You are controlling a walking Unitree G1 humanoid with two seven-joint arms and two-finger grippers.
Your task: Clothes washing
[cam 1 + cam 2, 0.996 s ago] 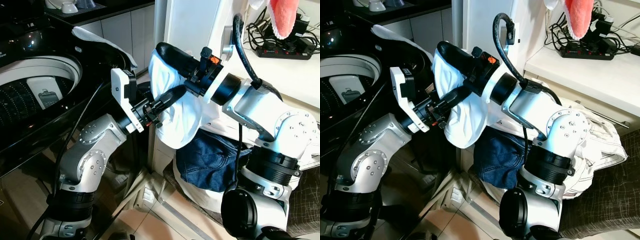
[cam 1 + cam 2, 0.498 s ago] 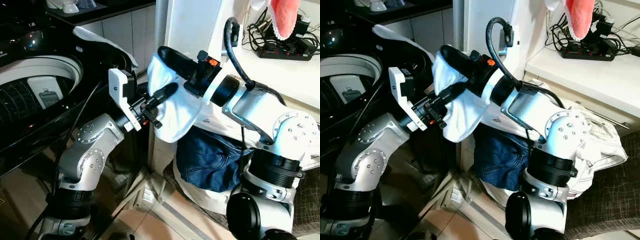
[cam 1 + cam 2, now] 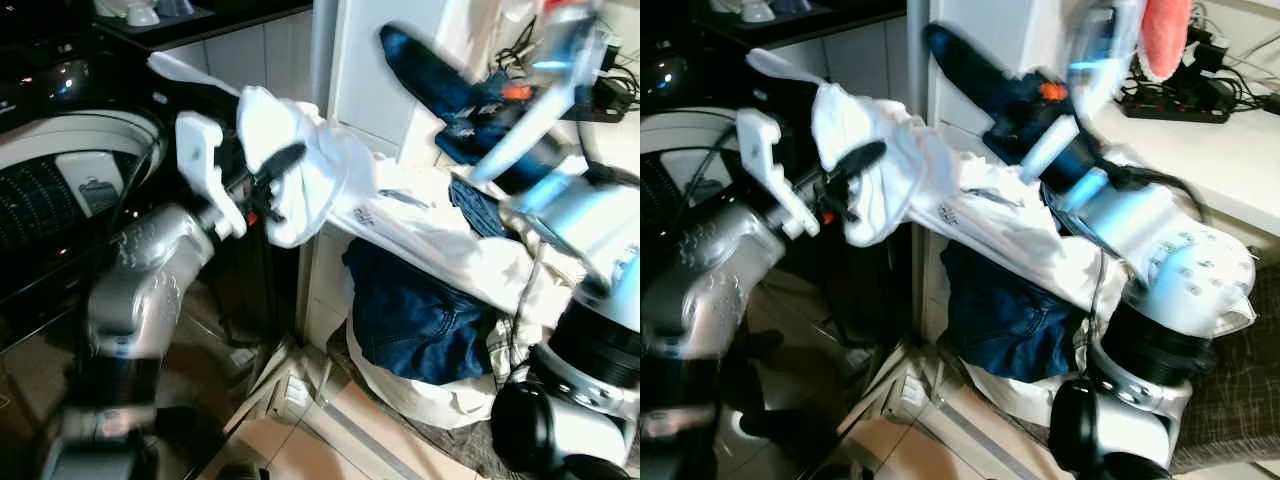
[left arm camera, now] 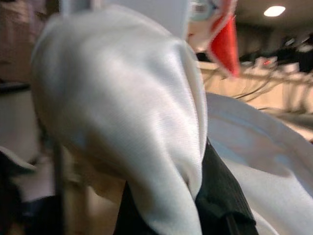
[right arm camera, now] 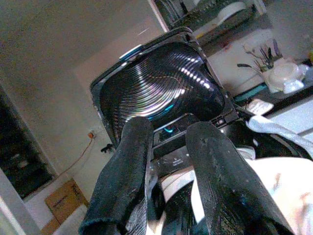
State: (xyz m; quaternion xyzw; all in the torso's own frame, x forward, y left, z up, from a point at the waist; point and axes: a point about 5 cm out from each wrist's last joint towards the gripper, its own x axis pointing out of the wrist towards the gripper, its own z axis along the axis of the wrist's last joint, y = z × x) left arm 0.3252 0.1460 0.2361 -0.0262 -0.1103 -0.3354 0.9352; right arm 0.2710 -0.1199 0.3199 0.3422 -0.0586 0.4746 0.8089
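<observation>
My left gripper point(image 3: 272, 172) is shut on a white garment point(image 3: 300, 165) and holds its bunched end up beside the open washing machine point(image 3: 60, 190). In the left wrist view the white garment point(image 4: 132, 112) drapes over a black finger point(image 4: 220, 196). The rest of the cloth stretches right and down to a heap of laundry point(image 3: 450, 260). Raised above that heap and blurred by motion, my right gripper point(image 3: 400, 48) is open and holds nothing. Its two fingers point(image 5: 127, 171) stand apart, pointing at the washer's raised lid point(image 5: 161, 93).
Blue jeans point(image 3: 420, 320) lie in the heap under the white cloth. A white cabinet point(image 3: 370, 60) rises behind it. A pink cloth point(image 3: 1165, 35) hangs over the counter point(image 3: 1200, 150), which carries a power strip point(image 3: 1180, 105). Tiled floor point(image 3: 300, 440) lies below.
The right gripper has let go of the white garment and swung up and right. The left gripper has pulled the garment left toward the washer, stretching it out from the heap.
</observation>
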